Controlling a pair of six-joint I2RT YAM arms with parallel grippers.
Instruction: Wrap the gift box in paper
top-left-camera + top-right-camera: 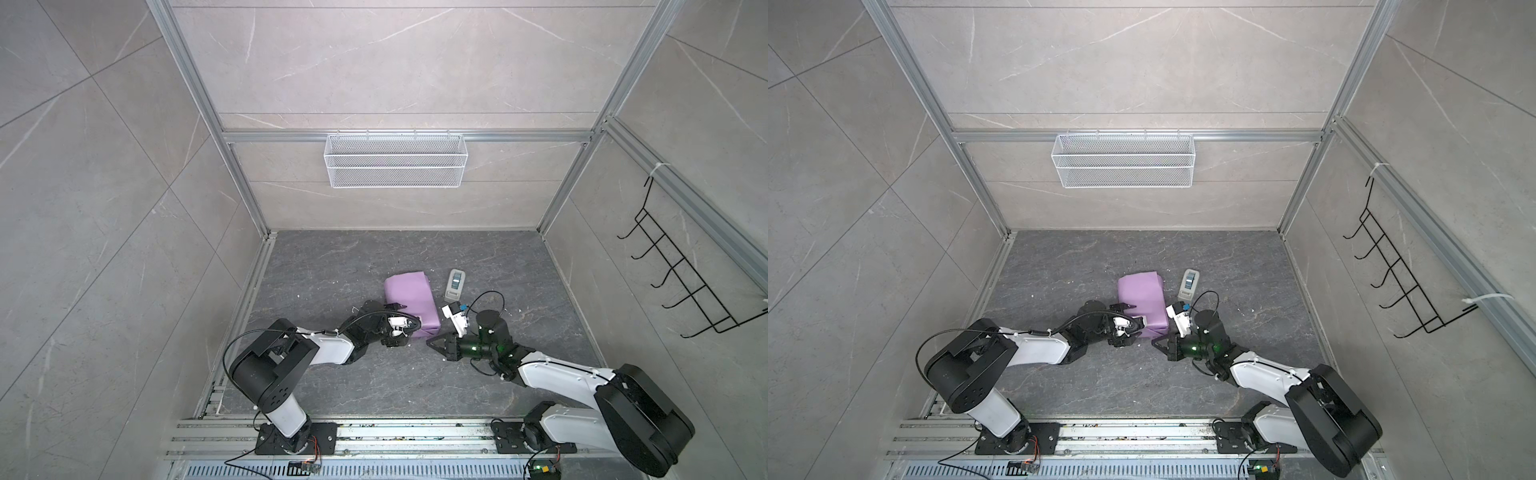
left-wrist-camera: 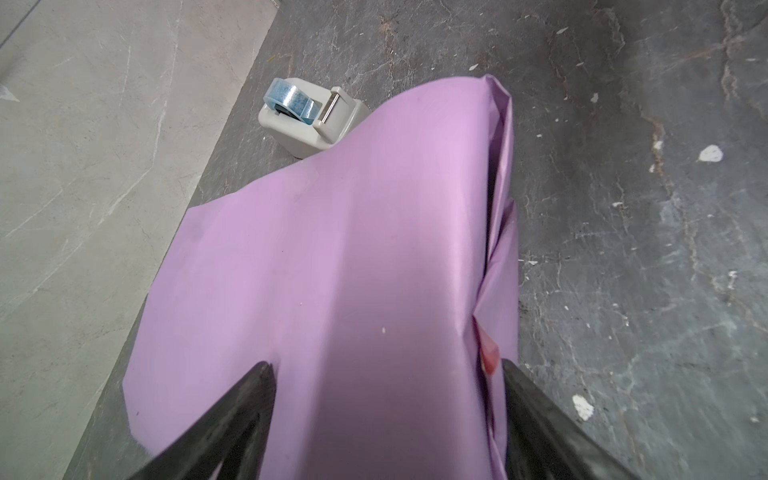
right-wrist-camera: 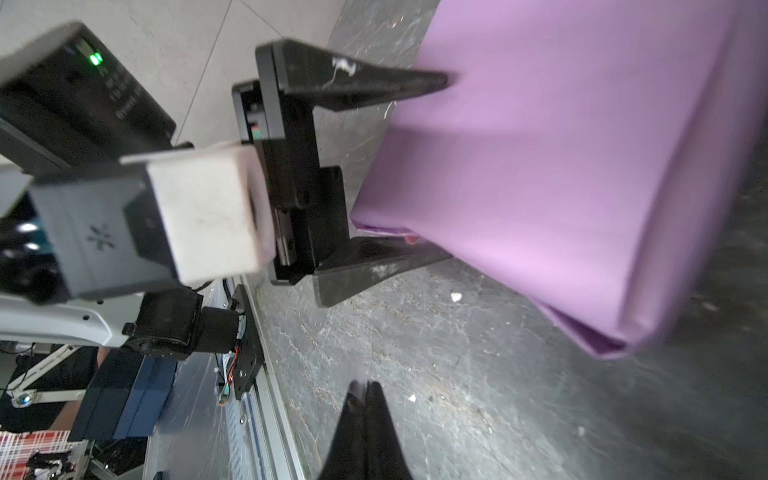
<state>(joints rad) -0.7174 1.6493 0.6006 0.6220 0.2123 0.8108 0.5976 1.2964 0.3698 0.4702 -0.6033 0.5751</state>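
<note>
Lilac-purple paper (image 1: pixel 409 299) already covers the whole parcel, which lies on the dark grey marbled tabletop (image 1: pixel 374 382) between the 2 arms, its long side running away from the robot. No olive-green surface of the gift box shows in any view, so I judge that it sits fully inside the wrap. The left gripper (image 2: pixel 386 365) is at the parcel's near end with its jaws spread wide, 1 finger over the parcel's top, the other at its near end, and both close against the paper. Whether they squeeze the parcel or merely touch it, I cannot tell. The right gripper (image 3: pixel 365 390) hangs just off the near right corner with its jaws clenched together on nothing, low over bare tabletop. A small grey-white tape dispenser (image 1: pixel 455 284) with a blue roll stands just beside the parcel's far right corner. One long edge of the wrap looks creased and layered in the left wrist view, with a small red spot by the finger there. The step in hand seems to be closing and securing the folds, the main wrapping being done. The next move probably calls for the left arm to keep the near end steady and the flaps flat. The right jaws would first have to part before reaching past the parcel to the dispenser for tape, without nudging the parcel or lifting a fold.
</note>
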